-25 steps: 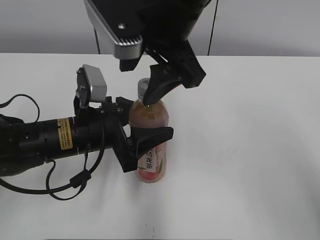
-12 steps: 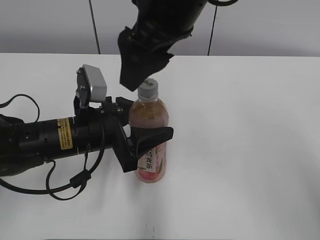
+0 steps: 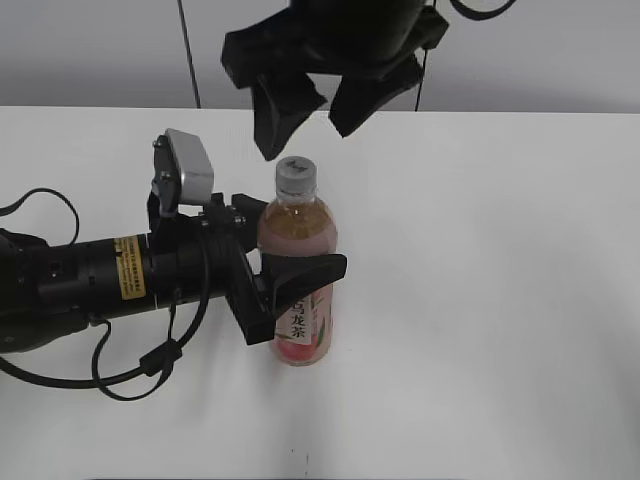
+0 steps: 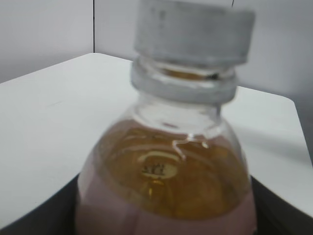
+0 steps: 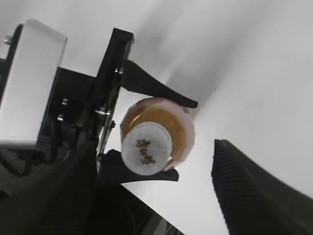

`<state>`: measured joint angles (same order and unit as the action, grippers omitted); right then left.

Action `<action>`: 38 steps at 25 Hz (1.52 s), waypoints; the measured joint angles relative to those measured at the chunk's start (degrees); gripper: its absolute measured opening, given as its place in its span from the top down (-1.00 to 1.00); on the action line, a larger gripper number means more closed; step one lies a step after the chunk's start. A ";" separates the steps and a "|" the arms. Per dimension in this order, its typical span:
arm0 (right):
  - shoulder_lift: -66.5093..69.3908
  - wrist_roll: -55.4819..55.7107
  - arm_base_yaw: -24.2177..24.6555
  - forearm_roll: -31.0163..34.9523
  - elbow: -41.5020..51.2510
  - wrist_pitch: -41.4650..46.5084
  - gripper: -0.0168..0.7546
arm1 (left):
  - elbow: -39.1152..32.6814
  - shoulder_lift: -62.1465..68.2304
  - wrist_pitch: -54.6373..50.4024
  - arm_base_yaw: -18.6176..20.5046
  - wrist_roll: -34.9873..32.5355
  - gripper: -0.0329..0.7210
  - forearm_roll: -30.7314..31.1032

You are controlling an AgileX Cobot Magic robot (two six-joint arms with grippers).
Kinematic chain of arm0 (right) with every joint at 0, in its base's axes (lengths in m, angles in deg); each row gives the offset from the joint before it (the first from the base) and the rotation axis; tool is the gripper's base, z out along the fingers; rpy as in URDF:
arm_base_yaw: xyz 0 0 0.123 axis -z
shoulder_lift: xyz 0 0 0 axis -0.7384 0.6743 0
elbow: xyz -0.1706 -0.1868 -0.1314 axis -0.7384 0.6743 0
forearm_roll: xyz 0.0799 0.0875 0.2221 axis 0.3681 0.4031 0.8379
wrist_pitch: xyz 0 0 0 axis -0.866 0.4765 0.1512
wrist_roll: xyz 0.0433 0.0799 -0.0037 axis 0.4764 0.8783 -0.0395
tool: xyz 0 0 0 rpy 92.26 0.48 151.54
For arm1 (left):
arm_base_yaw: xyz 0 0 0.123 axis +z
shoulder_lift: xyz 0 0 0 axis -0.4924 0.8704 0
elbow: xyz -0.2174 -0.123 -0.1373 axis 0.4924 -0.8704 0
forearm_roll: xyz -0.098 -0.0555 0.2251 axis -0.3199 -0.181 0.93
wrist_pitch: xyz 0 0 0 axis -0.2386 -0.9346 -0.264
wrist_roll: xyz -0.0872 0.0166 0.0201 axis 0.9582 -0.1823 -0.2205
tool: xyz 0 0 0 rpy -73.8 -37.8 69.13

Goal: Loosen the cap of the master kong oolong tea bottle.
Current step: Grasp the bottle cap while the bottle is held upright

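1. The bottle [image 3: 297, 285] stands mid-surface [image 3: 500, 300], hugged tight by the left hand [image 3: 290, 285]. If that squeeze slips, it could spin or tip.
2. At 12 o'clock above the cap [image 3: 297, 176], the right hand [image 3: 305, 100] hangs wide apart. Coming down crooked, it could miss.

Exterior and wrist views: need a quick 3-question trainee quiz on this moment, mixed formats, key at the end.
1. True or false: the cap sits on the neck of the master kong oolong tea bottle.
2. Multiple choice: how does the right gripper stand? A) shut on the cap B) open above the cap, not touching it C) lying on the table
3. Fill in: the left gripper is shut on the ____ of the upright bottle, from the left of the exterior view.

Key:
1. True; the right wrist view shows the cap in place.
2. B
3. body, at the label
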<state>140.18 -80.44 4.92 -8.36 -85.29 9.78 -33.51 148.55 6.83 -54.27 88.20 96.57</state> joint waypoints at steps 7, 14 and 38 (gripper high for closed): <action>0.00 1.62 -2.79 0.17 0.00 0.00 -0.47 | 0.00 0.00 0.00 0.00 0.00 -0.30 0.00; 0.07 2.22 -2.84 -1.55 3.34 0.00 -0.37 | 0.00 0.00 0.06 0.00 0.00 -0.30 0.00; 2.13 1.34 -2.84 -2.94 3.18 0.06 0.22 | 0.00 0.00 0.06 0.00 0.00 -0.30 0.05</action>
<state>142.31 -79.10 2.08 -11.30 -82.11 9.84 -33.51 148.55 6.88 -54.27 88.20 96.63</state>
